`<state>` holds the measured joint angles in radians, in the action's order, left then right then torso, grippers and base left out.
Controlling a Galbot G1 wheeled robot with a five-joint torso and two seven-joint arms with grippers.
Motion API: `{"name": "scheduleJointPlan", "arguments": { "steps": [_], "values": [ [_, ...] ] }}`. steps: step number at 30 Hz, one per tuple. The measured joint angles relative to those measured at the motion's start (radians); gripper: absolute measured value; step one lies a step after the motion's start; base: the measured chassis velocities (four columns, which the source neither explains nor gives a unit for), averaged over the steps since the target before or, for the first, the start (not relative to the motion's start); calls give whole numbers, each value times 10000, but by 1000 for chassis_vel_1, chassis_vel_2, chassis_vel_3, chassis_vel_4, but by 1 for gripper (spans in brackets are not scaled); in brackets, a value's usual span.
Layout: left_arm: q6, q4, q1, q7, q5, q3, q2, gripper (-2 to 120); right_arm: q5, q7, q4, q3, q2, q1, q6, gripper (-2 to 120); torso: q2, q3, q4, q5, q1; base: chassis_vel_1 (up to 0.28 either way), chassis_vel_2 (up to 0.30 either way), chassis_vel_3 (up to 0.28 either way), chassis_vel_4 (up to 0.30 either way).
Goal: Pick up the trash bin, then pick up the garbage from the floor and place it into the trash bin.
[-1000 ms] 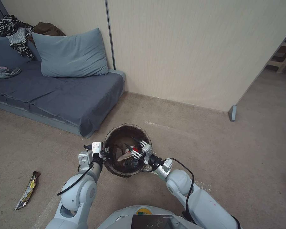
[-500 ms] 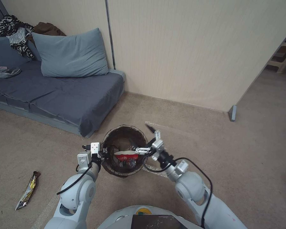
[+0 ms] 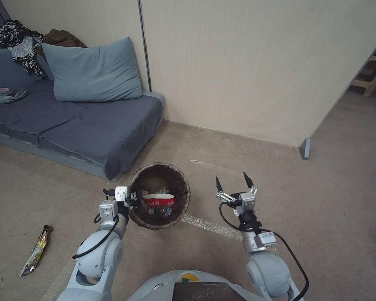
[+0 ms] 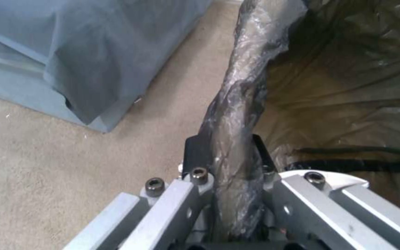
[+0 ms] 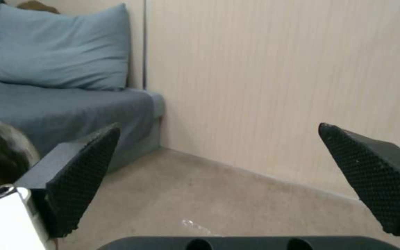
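Carpeted floor near the left holds a wrapper [image 3: 36,251], probably light and crinkly, best pinched mid-length, while the left gripper [image 3: 129,201] pinches the trash bin [image 3: 159,196] rim and the right gripper [image 3: 234,183] hangs spread.

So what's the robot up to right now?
Left gripper clamped on trash bin rim. Right gripper open, empty, beside bin. Red cup inside. Gold wrapper on floor.

You see the left gripper [image 3: 131,202] clamped on the round brown-bag-lined bin's [image 3: 138,182] rim, the right gripper [image 3: 234,182] spread beside it.
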<state>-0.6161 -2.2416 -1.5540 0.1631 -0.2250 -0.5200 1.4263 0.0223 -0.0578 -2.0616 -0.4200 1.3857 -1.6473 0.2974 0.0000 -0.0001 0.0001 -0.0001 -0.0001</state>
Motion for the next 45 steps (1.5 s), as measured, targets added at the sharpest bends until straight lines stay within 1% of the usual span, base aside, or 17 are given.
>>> {"name": "scheduleJointPlan", "arguments": {
  "steps": [1, 7, 23, 29, 35, 39, 45],
  "values": [
    [4, -17, 1, 39, -73, -8, 0, 0, 1, -1, 151, -18, 153, -12, 73, 100, 0, 0, 0, 1, 0, 0, 0, 0, 0],
    [4, -45, -14, 64, -129, -11, -3, 0, 9, 1, 339, 76, 323, 98, 94, 100, 0, 0, 0, 0, 0, 0, 0, 0, 0],
    [5, -108, -51, 62, -198, -40, 20, 0, 195, 21, 502, 129, 260, 452, -30, 100, 0, 1, -1, 0, 0, 10, 10, 9, 10],
    [13, -114, -69, 59, -229, -48, 21, 0, 321, 45, 529, 169, 275, 478, 19, 100, 0, 1, 1, 0, 0, 83, 88, 84, 89],
    [9, -120, -64, 92, -237, -46, 41, 0, 363, 86, 593, 237, 316, 499, 194, 100, 0, 1, -2, 0, 0, 88, 89, 98, 101],
    [6, -120, -65, 118, -246, -67, 33, 0, 273, 213, 769, 279, 363, 596, 410, 100, 0, 1, 0, 0, 0, 141, 121, 118, 126],
    [6, -128, -76, 123, -260, -79, 33, 0, 269, 242, 876, 339, 383, 679, 438, 100, 0, 1, 0, 0, 0, 136, 136, 126, 110]
  ]
}}
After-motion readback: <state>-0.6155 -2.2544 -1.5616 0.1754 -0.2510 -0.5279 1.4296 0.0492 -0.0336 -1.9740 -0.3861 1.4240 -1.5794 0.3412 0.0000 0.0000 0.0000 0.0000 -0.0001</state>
